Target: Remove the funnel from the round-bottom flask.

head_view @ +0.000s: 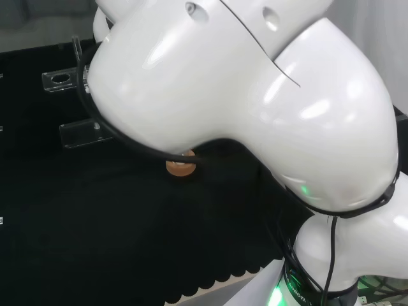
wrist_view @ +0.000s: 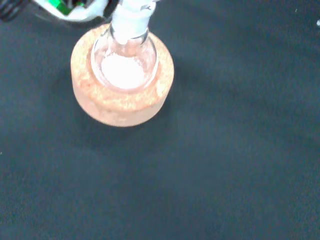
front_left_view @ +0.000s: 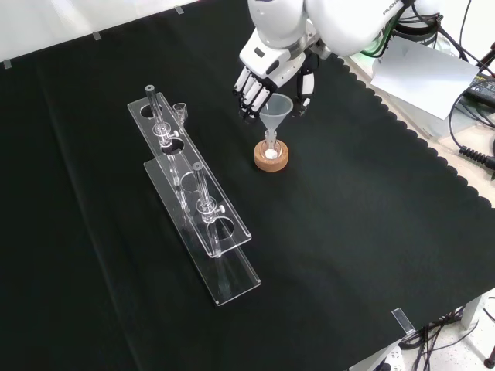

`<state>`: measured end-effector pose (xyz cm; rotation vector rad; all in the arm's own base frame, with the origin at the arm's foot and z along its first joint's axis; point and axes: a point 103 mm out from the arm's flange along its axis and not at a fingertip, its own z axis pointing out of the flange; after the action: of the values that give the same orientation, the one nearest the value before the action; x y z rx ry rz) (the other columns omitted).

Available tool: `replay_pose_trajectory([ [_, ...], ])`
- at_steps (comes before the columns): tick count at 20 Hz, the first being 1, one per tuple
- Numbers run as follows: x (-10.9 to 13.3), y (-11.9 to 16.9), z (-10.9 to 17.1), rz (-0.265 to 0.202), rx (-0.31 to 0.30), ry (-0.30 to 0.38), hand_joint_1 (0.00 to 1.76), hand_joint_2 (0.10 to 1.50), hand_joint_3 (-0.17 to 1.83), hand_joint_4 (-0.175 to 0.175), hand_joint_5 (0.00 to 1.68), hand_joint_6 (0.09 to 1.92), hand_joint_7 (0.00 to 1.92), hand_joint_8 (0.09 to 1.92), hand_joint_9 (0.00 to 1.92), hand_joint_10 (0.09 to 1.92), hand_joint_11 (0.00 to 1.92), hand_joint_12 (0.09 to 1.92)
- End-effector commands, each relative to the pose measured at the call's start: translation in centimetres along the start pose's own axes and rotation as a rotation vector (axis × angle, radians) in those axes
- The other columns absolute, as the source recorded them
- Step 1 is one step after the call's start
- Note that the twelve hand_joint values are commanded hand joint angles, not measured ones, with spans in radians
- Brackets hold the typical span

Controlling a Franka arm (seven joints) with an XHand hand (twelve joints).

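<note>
In the front view the hand [front_left_view: 267, 73] hangs over the black cloth [front_left_view: 363, 232] with its dark-tipped fingers [front_left_view: 249, 97] pointing down and relaxed, a gap between them and the thumb [front_left_view: 303, 97]. The clear funnel [front_left_view: 276, 112] stands between the fingers and the thumb, its wide cone just below the palm and level with the fingertips. Whether any fingertip touches the funnel's rim cannot be told; nothing is curled round it or pinching it.

The funnel's stem goes down into the neck of the round-bottom flask [front_left_view: 271, 147], which sits directly under the hand in a cork ring stand [front_left_view: 272, 157]. The flask is upright, and something white lies in its bottom. The wrist view looks down on the same pair: the cork ring stand [wrist_view: 122, 82] encircles the glass bulb of the flask [wrist_view: 125, 62], with the white contents showing through the glass and the funnel's stem [wrist_view: 131, 17] entering the neck.

In the head view a small part of the cork ring stand [head_view: 180, 167] peeks out under the arm's big white link [head_view: 242, 83].

In the front view, well apart from the hand on its finger side and nearer the camera, two clear acrylic racks [front_left_view: 203, 224] lie on the cloth, one overlapping the other, with clear glass pieces standing in their holes.
</note>
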<state>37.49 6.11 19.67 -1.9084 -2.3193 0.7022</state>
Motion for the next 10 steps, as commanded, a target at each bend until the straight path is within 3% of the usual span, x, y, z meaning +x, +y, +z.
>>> replay_pose_trajectory([
  [1,-1.3,-0.4,-2.0,0.011,-0.018,-0.028,0.89,0.73,0.65,-0.022,0.61,0.73,0.44,0.62,0.81,0.45,0.58,1.32],
  [10,-2.0,-1.2,-4.3,-0.004,0.092,-0.04,0.88,0.72,0.66,-0.018,0.63,0.79,0.45,0.63,0.81,0.45,0.55,1.33],
])
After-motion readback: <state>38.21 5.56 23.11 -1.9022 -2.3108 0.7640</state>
